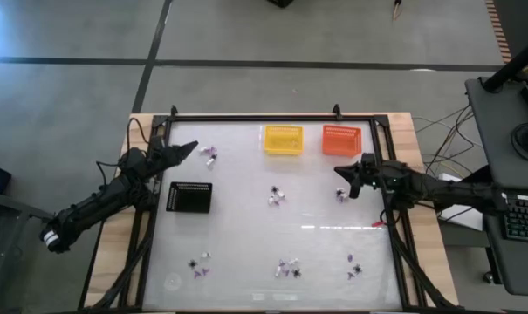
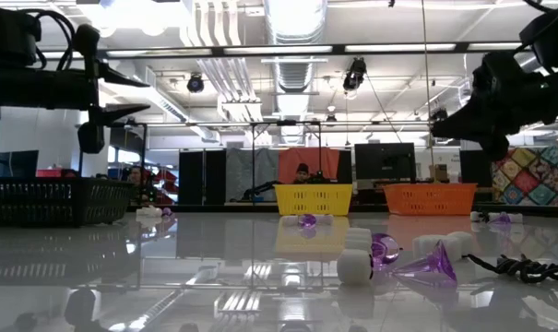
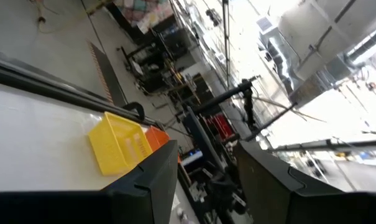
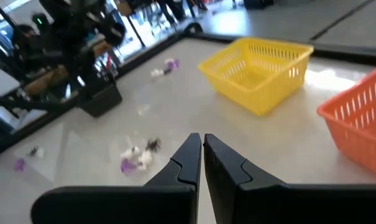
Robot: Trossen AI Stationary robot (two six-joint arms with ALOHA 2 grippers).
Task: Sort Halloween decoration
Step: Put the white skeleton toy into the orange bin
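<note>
purple trinkets (image 4: 133, 163) just beyond right claw (image 4: 202, 146)

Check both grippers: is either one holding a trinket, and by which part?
Nothing is held. The right gripper is shut on itself, empty; the left gripper is open with nothing between its fingers.

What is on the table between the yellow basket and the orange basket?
Nothing. In the high view the yellow basket and the orange basket stand side by side, apart, with only bare table between them.
</note>
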